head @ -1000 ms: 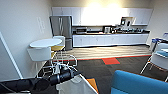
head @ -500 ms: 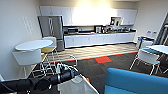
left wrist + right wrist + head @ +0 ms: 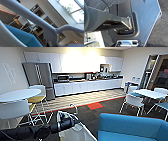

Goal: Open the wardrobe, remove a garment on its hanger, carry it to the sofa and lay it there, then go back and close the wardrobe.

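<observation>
Garment (image 3: 72,134) on hanger (image 3: 72,108), carried at left gripper (image 3: 65,122).
Grip state unclear; hook rises above arm. Sofa (image 3: 130,127) just right; open carpet (image 3: 100,112) ahead.

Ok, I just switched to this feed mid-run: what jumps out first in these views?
The bright blue sofa fills the lower right of the head view, close ahead. At lower centre the left arm comes in carrying the white garment, with the hanger hook curving up above it. Behind is a kitchenette with white cabinets and a steel fridge; a round white table stands at left.
</observation>
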`<state>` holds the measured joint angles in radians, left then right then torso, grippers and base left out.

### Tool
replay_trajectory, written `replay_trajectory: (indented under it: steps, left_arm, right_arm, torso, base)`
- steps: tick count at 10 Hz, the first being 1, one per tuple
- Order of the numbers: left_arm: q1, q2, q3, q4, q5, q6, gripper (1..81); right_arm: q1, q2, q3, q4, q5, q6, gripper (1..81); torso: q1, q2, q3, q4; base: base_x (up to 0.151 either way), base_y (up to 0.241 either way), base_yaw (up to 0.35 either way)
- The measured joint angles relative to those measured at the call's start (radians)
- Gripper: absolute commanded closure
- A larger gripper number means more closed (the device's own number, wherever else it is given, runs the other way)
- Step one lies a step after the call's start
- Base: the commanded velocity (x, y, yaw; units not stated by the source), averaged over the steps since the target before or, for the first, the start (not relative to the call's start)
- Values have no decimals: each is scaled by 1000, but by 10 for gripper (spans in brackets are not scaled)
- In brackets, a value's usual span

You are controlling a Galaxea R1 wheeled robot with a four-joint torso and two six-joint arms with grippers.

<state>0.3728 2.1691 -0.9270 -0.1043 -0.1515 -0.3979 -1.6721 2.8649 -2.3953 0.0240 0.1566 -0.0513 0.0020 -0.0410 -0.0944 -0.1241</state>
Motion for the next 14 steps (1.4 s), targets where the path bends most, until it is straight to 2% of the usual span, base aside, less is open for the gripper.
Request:
replay_trajectory:
  steps: [14]
  left_arm:
    - [-1,-8,5,9,0,0,811]
  right_arm:
    - [1,3,-2,0,1,0,10]
  torso:
    - [0,0,0,0]
  base:
    - [0,0,-263]
